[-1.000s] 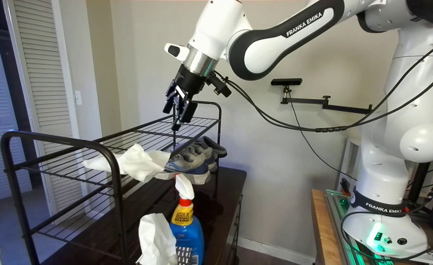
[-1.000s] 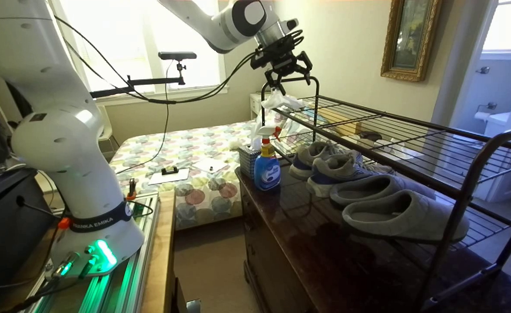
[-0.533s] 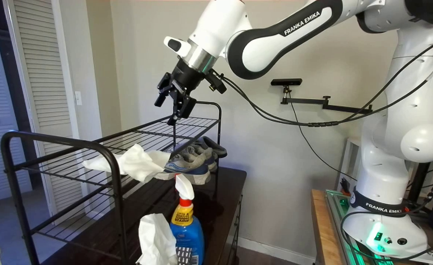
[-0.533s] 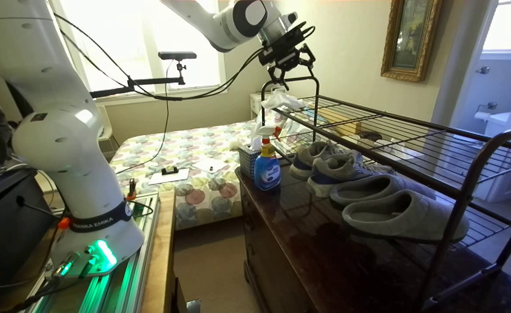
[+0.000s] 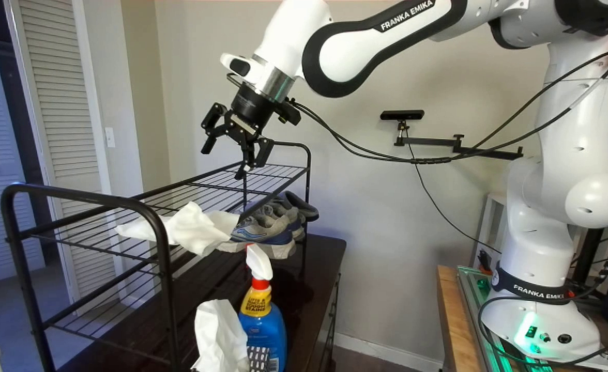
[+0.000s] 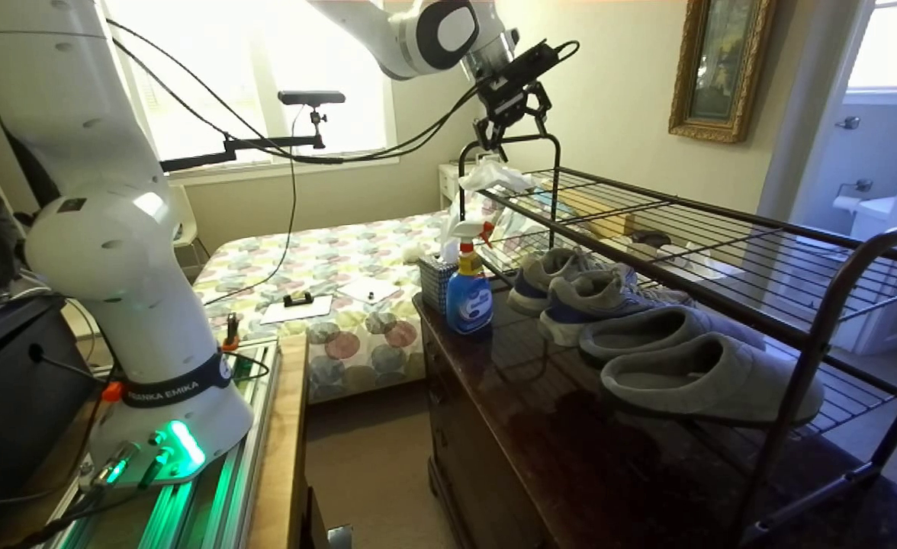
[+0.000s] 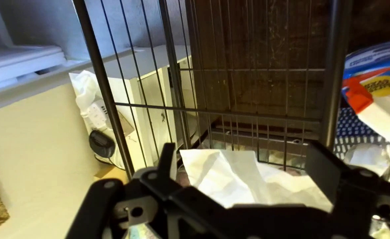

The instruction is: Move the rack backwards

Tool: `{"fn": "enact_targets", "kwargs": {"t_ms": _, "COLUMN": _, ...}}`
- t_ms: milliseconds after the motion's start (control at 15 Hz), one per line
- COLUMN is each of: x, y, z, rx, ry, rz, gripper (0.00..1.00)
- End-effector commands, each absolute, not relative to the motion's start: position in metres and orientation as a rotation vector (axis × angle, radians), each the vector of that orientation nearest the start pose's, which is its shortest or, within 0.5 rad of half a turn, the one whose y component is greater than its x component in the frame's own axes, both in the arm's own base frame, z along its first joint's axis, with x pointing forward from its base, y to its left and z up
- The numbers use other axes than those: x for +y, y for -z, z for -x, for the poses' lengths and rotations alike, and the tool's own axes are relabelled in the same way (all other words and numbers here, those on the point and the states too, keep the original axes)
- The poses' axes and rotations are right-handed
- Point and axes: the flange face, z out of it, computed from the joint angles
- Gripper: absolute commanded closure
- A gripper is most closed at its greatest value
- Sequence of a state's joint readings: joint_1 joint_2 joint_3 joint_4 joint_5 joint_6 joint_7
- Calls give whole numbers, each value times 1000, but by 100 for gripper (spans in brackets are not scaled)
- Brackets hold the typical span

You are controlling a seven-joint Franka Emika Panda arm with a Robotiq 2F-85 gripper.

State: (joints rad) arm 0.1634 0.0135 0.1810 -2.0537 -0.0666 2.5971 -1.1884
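The rack is a black metal wire rack with rounded end loops, seen in both exterior views point(image 5: 81, 194) point(image 6: 836, 297). It stands on the dark dresser point(image 5: 314, 276). My gripper point(image 5: 224, 163) hangs above the rack's top shelf, tilted, with its jaws wide apart and nothing between them. It also shows above the rack in an exterior view point(image 6: 523, 145). In the wrist view, the open gripper point(image 7: 241, 147) points down toward the shelf. The rack's rails and thin rods point(image 7: 336, 76) lie beyond the fingers. I see no contact with the rack.
A crumpled white tissue point(image 5: 195, 227) lies on the top shelf. Sneakers point(image 5: 268, 227) and slippers point(image 6: 708, 381) sit under it. A blue spray bottle point(image 6: 470, 301) and a tissue box point(image 6: 437, 282) stand at the dresser's edge. A wall and a bed point(image 6: 342, 305) are around.
My gripper has moved left in one exterior view and turned about its wrist, jaws staying open. The rack, tissue, shoes and bottle have not moved.
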Motion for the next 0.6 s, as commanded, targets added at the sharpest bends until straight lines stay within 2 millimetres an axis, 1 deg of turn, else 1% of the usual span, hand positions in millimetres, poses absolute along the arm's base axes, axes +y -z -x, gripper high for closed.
{"fn": "enact_targets", "kwargs": {"t_ms": 0, "x": 172, "y": -498, "z": -595, "rx": 2129, "ry": -486, "rz": -1810, "gripper": 0}}
{"fn": "enact_targets", "kwargs": {"t_ms": 200, "x": 154, "y": -499, "z": -609, "rx": 2203, "ry": -362, "rz": -1674, "gripper": 0}}
{"fn": "enact_targets", "kwargs": {"t_ms": 400, "x": 153, "y": -491, "z": -615, "rx": 2254, "ry": -338, "rz": -1606, "gripper": 0}}
{"fn": "enact_targets", "kwargs": {"t_ms": 533, "x": 154, "y": -481, "z": -615, "rx": 2281, "ry": -329, "rz": -1592, "gripper": 0}}
